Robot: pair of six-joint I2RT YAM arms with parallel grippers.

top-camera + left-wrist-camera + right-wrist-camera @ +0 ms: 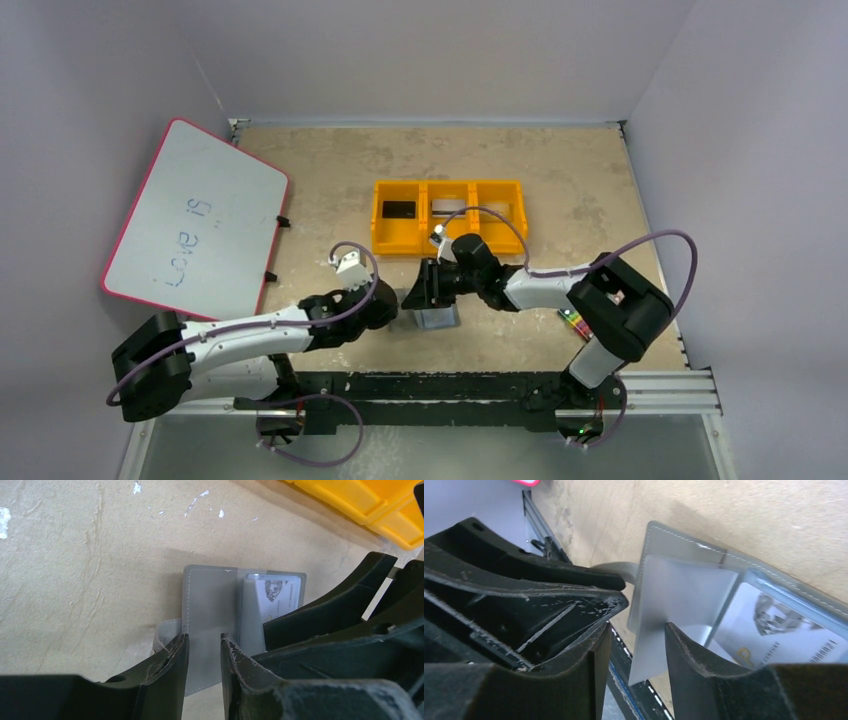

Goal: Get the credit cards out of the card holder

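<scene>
Plain pale grey walls [430, 50] stand on three sides of a flat brown table [330, 180] with light scratchy marks on it, a white board [200, 215] with a pink edge and blue writing leans at the left, and a metal rail [660, 390] runs along the near edge.

Worked in robot test cell, lab-type bench setup. Plain pale walls [90, 80] boxed in scuffed tan tabletop [330, 170] on three sides. My two arm bases [150, 370] sat on slotted metal rail [660, 385] at near edge, purple cables [690, 250] looping loose. Props on bench included pink-rimmed whiteboard [195, 220] reading "Love is", yellow three-part bin tray [400, 245].
</scene>
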